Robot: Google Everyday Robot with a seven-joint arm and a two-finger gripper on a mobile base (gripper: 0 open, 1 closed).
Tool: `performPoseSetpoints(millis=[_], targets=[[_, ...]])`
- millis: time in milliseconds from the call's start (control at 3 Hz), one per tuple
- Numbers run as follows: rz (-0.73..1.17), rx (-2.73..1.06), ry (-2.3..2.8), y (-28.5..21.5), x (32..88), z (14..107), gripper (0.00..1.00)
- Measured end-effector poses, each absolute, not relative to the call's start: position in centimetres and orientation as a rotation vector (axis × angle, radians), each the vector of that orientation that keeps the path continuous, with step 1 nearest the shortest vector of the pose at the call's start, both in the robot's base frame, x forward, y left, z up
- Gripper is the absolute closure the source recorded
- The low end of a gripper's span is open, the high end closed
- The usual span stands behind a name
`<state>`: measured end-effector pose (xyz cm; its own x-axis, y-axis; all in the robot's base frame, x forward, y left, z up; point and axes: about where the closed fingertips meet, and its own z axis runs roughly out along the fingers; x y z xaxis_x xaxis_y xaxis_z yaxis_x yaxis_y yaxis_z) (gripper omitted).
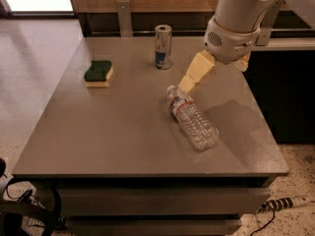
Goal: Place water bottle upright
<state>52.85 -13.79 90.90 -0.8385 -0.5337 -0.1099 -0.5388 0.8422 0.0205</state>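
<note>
Water bottle (193, 121) lies on its side, centre-right of counter (123, 136), cap end toward can (163, 46). Pincer (187, 86) sits right at bottle's neck end, angled down. Contact: can't tell. Grip state: open.

water bottle (194, 122) | clear, ribbed | on side, on table (123, 132) | claw (186, 88) by neck

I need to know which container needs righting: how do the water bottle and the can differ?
The water bottle lies on its side; the can stands upright. The water bottle is clear ribbed plastic; the can is silver-and-blue metal. The gripper hangs at the water bottle's cap end, while the can stands apart near the back edge. Both rest on the table.
</note>
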Motion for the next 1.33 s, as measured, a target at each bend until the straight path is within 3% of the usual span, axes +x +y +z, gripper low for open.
performPoseSetpoints(millis=[667,1333], targets=[[0.148,-0.605,3.048,-12.3,53.0,88.9,0.00],[0.062,-0.625,3.050,-9.4,52.1,87.2,0.00]])
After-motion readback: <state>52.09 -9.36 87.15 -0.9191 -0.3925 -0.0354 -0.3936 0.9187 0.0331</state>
